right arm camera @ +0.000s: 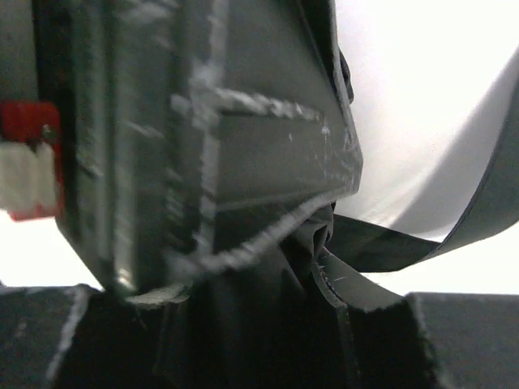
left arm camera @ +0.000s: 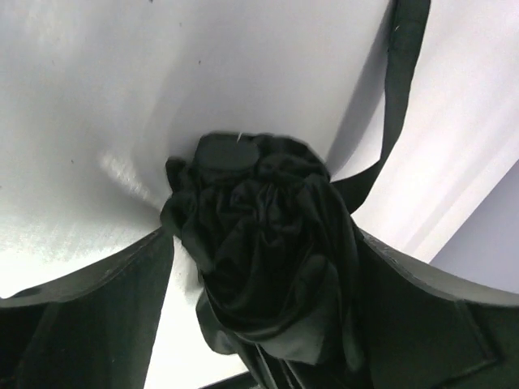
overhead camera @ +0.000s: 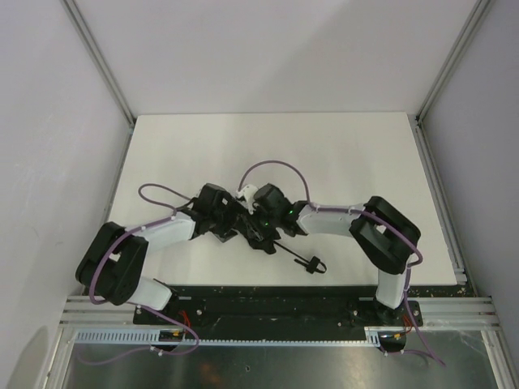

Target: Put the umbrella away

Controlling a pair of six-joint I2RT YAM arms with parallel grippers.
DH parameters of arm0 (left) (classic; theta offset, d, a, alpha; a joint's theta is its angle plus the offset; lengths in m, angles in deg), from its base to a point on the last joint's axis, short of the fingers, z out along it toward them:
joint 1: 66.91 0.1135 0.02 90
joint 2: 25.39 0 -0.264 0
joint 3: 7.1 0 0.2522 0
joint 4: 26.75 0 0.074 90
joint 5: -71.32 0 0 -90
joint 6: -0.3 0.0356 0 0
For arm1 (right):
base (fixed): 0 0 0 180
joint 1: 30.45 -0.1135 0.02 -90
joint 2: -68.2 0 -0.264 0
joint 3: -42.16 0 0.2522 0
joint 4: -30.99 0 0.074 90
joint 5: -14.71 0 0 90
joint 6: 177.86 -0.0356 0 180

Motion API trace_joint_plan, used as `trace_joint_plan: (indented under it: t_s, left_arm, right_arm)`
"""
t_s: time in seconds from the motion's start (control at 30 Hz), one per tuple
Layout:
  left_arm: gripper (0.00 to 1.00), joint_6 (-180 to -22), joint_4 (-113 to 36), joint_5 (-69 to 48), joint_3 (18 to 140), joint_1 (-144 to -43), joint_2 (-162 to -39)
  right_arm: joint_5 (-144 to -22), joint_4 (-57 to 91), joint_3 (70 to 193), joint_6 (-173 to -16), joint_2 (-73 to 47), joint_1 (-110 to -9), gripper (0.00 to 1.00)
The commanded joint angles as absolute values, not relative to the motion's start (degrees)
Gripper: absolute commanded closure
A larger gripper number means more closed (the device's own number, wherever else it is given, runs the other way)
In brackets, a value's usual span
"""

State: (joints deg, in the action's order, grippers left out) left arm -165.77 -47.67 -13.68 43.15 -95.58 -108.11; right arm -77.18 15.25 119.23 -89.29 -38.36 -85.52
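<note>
left of centre on the table (overhead camera: 340,154), your left gripper (left arm camera: 263,241) was open around the umbrella (left arm camera: 268,316), its fingers (left arm camera: 89,316) flanking the bunched canopy just below the cap (left arm camera: 226,154). the fabric sat loose and puffed, with a sliver of white showing along the left finger, so the fingers were not pinching it. the strap (left arm camera: 399,97) ran up and away on the right, apparently taut. further right, your right gripper (right arm camera: 263,344) had fabric between its fingers, but that view was crowded and blurred, and it did not show whether the fingers pinched the canopy or merely straddled it. beyond it the handle (overhead camera: 309,262) showed low over the table, toward the near edge. the step looked like bundling the canopy for strapping. to do it well, you wanted a steady left hold as an anchor, the folds gathered one way, and the strap drawn snug around the bundle without letting the cloth balloon out.
</note>
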Motion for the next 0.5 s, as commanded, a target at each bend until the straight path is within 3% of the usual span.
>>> trace_joint_plan:
  t_s: [0.0, 0.27, 0.47]
  left_arm:
    - [0.11, -160.8, -47.2, -13.0, 43.5, -96.0, -104.5]
    - [0.06, -161.8, -43.8, -10.4, 43.2, -97.5, -108.0]
    - [0.12, -163.5, -42.3, -9.7, 43.4, -98.8, -110.4]
  right_arm:
    - [-100.7, 18.4, 117.4, -92.9, -37.7, -78.0, 1.0]
    - [-121.0, 34.2, 115.5, -107.9, -40.2, -70.8, 1.0]
    - [-126.6, 44.5, 115.3, -117.4, -42.7, -69.7, 1.0]
